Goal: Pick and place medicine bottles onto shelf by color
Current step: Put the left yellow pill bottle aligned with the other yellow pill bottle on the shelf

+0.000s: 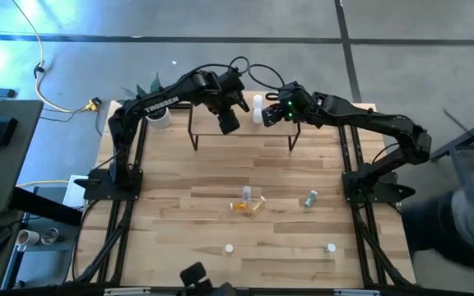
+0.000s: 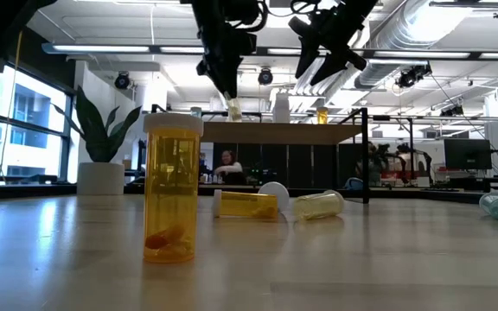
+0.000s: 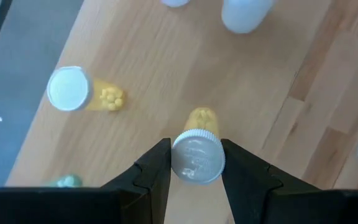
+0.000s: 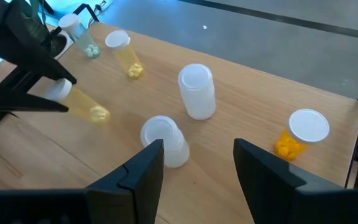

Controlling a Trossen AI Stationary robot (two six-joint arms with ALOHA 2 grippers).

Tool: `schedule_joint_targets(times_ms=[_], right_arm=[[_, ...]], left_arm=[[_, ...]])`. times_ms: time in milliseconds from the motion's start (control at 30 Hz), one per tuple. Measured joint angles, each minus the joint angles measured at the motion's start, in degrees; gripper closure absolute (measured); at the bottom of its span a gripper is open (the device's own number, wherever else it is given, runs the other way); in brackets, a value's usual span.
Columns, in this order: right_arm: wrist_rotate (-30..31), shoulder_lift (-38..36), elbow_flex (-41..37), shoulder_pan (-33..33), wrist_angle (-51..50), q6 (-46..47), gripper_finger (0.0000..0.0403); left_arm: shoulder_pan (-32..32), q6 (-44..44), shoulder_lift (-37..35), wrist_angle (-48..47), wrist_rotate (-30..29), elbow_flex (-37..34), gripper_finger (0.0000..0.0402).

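My left gripper (image 1: 227, 122) is over the left part of the wooden shelf (image 1: 241, 136), shut on a yellow bottle (image 3: 199, 134) with a white cap. The held bottle also shows in the right wrist view (image 4: 82, 106) and the low view (image 2: 233, 108). My right gripper (image 4: 194, 180) is open and empty over the shelf's right part (image 1: 268, 113). Standing on the shelf top are a green bottle (image 4: 82, 37), a yellow one (image 4: 124, 53), two white ones (image 4: 196, 92) (image 4: 163, 142) and an orange one (image 4: 300, 134). My left gripper pinches the yellow bottle's white cap (image 3: 196, 157) between its two fingers, one on each side. The fingers come from above, pointing down. The bottle hangs tilted below them, its bottom end (image 4: 98, 113) at the shelf top; whether it touches, I cannot tell.
On the tabletop near the front are a standing yellow bottle (image 2: 171, 186), two lying yellow bottles (image 1: 247, 204), a lying green one (image 1: 310, 198) and another standing one (image 1: 331, 247). A potted plant (image 1: 156, 115) stands at the far left. A person (image 1: 467, 205) is at the right.
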Motion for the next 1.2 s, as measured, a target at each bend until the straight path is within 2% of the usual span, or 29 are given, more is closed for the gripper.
schedule_joint_targets(times_ms=[167,633,1200], right_arm=[[0.0,0.0,0.0,0.0,-0.06,-0.01,0.0217],[0.0,0.0,0.0,0.0,-0.59,-0.01,0.0217],[0.0,0.0,0.0,0.0,-0.57,0.0,0.0217]], left_arm=[[0.0,1.76,0.28,0.26,-3.83,0.0,0.0284],[0.0,3.42,0.55,-1.21,-2.4,-0.04,0.0284],[0.22,4.52,1.62,-1.14,-3.49,-0.04,0.0284]])
